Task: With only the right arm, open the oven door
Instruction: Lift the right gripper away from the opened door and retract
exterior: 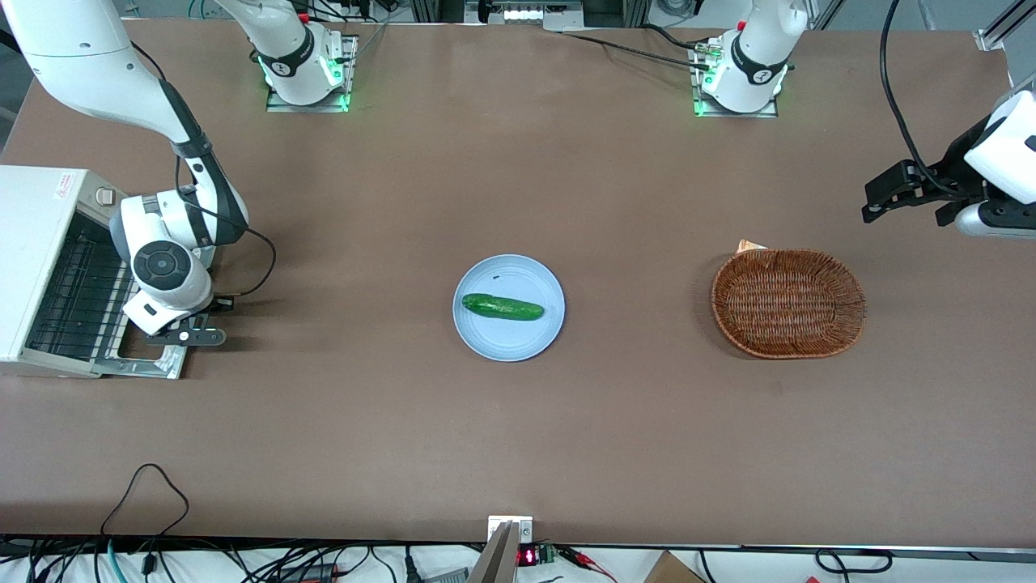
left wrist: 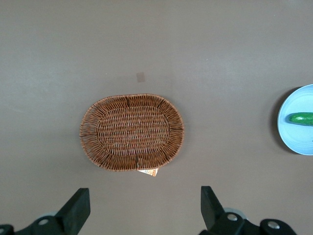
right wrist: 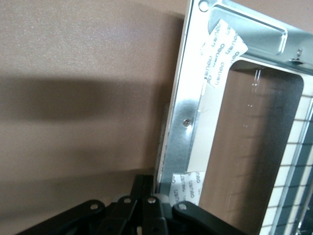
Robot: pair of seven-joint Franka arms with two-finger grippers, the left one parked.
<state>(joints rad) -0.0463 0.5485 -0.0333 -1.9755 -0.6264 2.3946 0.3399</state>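
The off-white oven (exterior: 36, 243) stands at the working arm's end of the table, its wire rack (exterior: 73, 300) exposed. The oven door (exterior: 139, 366) is swung down and lies about flat in front of the oven, its silver frame (right wrist: 188, 122) around the glass window (right wrist: 254, 147). The right arm (exterior: 166, 271) reaches down over the door. Its black gripper (exterior: 199, 334) sits at the door's outer edge, fingers pressed together, nothing seen between them. In the right wrist view the gripper (right wrist: 152, 188) is right beside the frame's edge. White tape strips (right wrist: 220, 49) stick to the frame.
A light blue plate (exterior: 486, 344) holding a green cucumber (exterior: 502, 307) lies mid-table. Toward the parked arm's end sits an oval wicker basket (exterior: 787, 303), also in the left wrist view as the basket (left wrist: 132, 132) beside the plate (left wrist: 293, 137). Cables hang along the table's near edge.
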